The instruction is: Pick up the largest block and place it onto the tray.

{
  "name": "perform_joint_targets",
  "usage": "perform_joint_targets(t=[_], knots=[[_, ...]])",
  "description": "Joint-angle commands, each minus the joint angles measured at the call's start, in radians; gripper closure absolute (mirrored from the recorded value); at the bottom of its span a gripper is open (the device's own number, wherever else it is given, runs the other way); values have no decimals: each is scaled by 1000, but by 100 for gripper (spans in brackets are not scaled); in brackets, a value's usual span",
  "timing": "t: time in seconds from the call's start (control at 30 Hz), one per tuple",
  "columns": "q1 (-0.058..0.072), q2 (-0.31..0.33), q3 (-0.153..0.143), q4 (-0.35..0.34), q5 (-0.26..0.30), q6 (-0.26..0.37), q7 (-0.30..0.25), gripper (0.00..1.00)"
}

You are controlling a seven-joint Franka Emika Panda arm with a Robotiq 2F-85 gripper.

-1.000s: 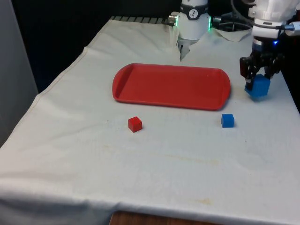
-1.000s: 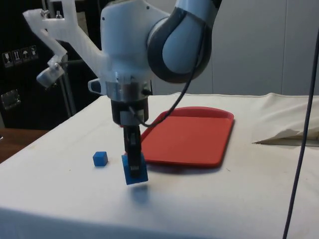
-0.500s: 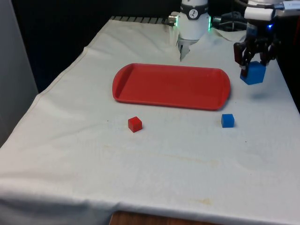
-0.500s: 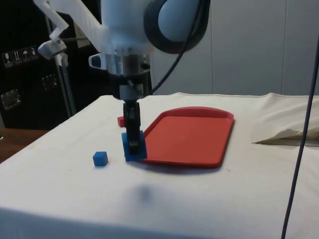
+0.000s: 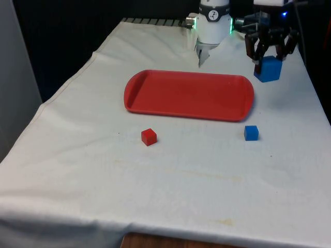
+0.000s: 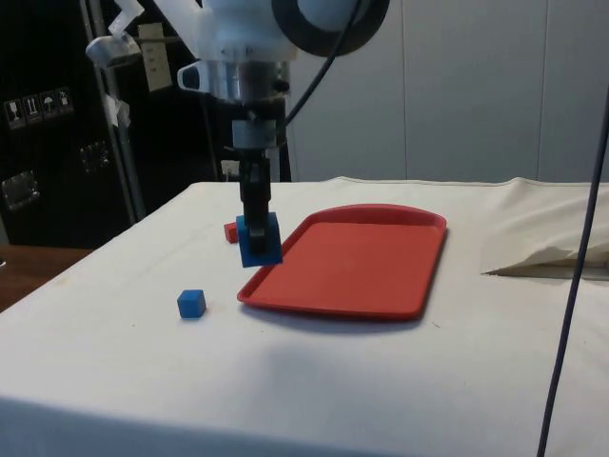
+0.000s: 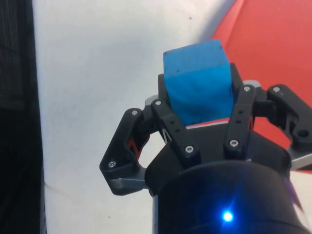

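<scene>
Front view: my gripper is clamped on the big block, fingers closed against its sides, block clear of the cloth. It hangs just off the tray end at the front view's right, near the far table edge. I count 3 blocks: 1 big blue in the gripper, 1 small blue on the cloth near the tray's right end, 1 small red on the cloth on the near side of the tray. 1 tray, nothing in it. Fingers point straight down.

Side view: gripper vertical, wrist above it, big block pinched between the fingers and tilted a bit. It's in the air abt over the tray end rim. Small blue sits on the cloth nearby; small red partly hidden behind the big block.

Wrist view: fingers press both sides of the big block; red tray and white cloth below.
</scene>
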Motion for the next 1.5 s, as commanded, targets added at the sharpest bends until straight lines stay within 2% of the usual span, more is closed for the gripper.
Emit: perform_joint_targets(t=[0.0, 0.17, 0.27, 0.3, 0.33, 0.57, 0.6, 0.63, 0.7, 0.87, 0.9, 0.93, 1.07, 1.2, 1.23, 1.47], knots=[[-1, -6, -5, -1, 0, -5, -4, 100], [-7, -32, -27, -17, -3, -15, -25, 100], [-7, -54, -47, -32, -7, -21, -40, 100], [-4, -39, -43, -22, 0, -16, -39, 100], [-8, -60, -52, -37, -8, -22, -44, 100], [-12, -104, -88, -70, -11, -33, -79, 100], [-7, -98, -84, -65, 0, -29, -79, 100], [-12, -108, -93, -73, -10, -33, -84, 100], [-13, -113, -104, -79, -9, -34, -96, 100], [-14, -120, -141, -90, -5, -34, -132, 100], [-10, -112, -141, -85, 0, -29, -130, 100], [-15, -121, -148, -92, -4, -33, -138, 100], [-16, -122, -178, -107, -3, -25, -169, 100], [-13, -115, -194, -109, 0, -26, -183, 100], [-17, -121, -198, -121, -1, -16, -191, 100], [-20, -110, -235, -159, 7, 18, -237, 100]])
